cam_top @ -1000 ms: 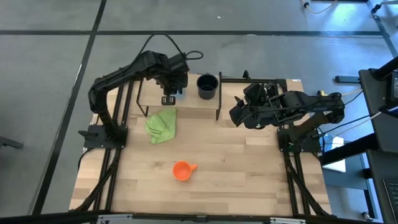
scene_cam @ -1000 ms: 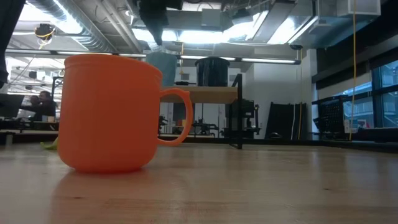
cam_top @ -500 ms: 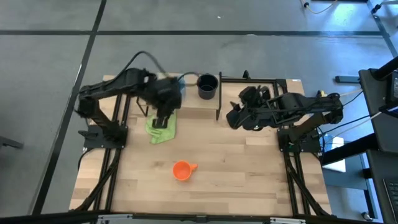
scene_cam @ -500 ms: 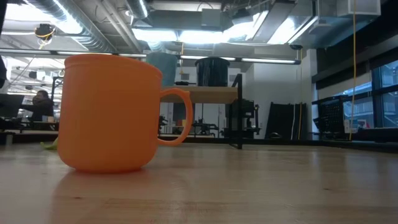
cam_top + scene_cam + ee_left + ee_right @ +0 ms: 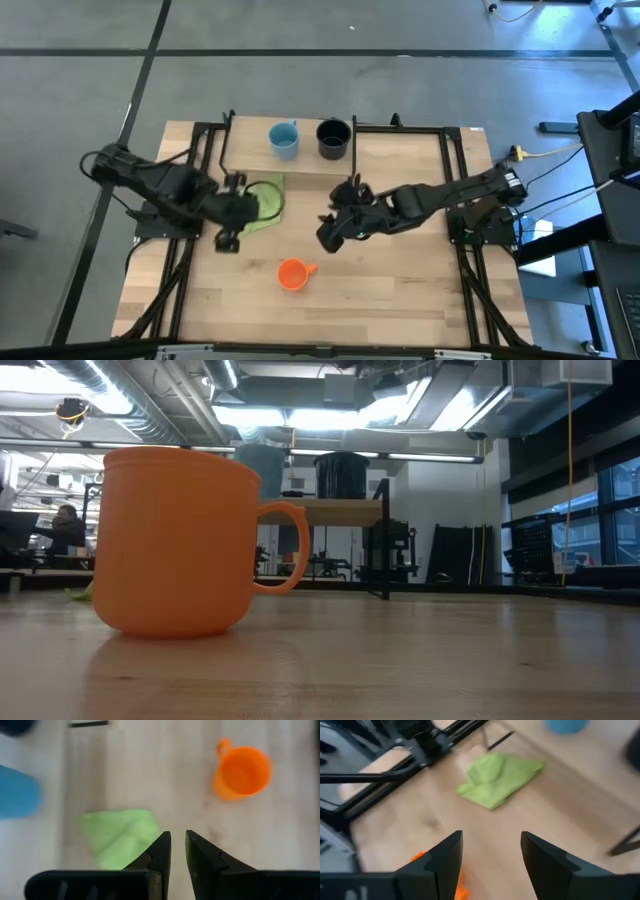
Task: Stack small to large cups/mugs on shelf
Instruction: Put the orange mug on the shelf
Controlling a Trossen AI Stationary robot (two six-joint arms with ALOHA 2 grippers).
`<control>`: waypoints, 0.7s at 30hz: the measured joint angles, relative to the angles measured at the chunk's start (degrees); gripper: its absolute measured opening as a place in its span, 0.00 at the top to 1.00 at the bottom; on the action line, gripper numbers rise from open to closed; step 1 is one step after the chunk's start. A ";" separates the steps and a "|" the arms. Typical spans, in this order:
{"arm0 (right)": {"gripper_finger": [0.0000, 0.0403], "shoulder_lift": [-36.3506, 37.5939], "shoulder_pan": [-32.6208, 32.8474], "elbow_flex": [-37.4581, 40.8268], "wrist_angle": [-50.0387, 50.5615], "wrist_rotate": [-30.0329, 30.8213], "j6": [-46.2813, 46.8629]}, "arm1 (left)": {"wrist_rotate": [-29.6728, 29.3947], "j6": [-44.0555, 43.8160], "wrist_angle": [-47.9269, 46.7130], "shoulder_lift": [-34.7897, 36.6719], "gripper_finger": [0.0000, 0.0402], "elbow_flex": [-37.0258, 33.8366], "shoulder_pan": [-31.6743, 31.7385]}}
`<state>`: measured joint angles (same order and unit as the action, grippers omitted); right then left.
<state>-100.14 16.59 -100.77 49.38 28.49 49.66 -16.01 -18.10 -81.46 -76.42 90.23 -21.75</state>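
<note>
The small orange mug (image 5: 292,273) stands upright on the tabletop, large in the low view (image 5: 180,540). On the shelf (image 5: 305,165) the light blue mug (image 5: 284,138) and the dark navy mug (image 5: 333,138) stand upright side by side. My left gripper (image 5: 228,238) hovers slightly open near the green cloth (image 5: 262,198), left of the orange mug; its own view (image 5: 177,835) shows that mug (image 5: 242,772) ahead. My right gripper (image 5: 325,238) is open over the table, just beyond and to the right of the orange mug; its wrist view (image 5: 491,836) shows a wide gap between the fingers.
The green cloth (image 5: 500,777) lies crumpled on the tabletop just in front of the shelf's left half. The shelf's black legs (image 5: 351,178) stand at the far middle of the table. Bare wood stretches around the orange mug toward the near edge.
My left gripper has drawn back from the light blue mug on the shelf and swung toward the table's near left, past the green cloth; the mug stays on the shelf. My right arm has reached from the right side toward the table's middle, nearer the orange mug.
</note>
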 joint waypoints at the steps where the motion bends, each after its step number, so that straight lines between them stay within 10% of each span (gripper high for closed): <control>1: 0.50 -0.52 0.01 0.00 -1.03 -1.07 0.74 | 0.14 -2.74 2.88 2.14 0.87 -3.51 -1.60; 12: 0.50 -1.10 -0.07 -0.27 3.94 -3.70 -2.92 | 2.10 -23.11 34.64 10.58 0.87 -28.75 -13.91; 21: 0.50 4.98 -0.59 -2.71 15.43 0.40 -5.23 | 10.89 -0.38 39.77 -3.38 0.87 -27.66 -14.66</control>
<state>-95.16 15.99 -103.48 64.81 28.89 44.43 -5.11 -18.49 -41.69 -79.79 62.57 -36.41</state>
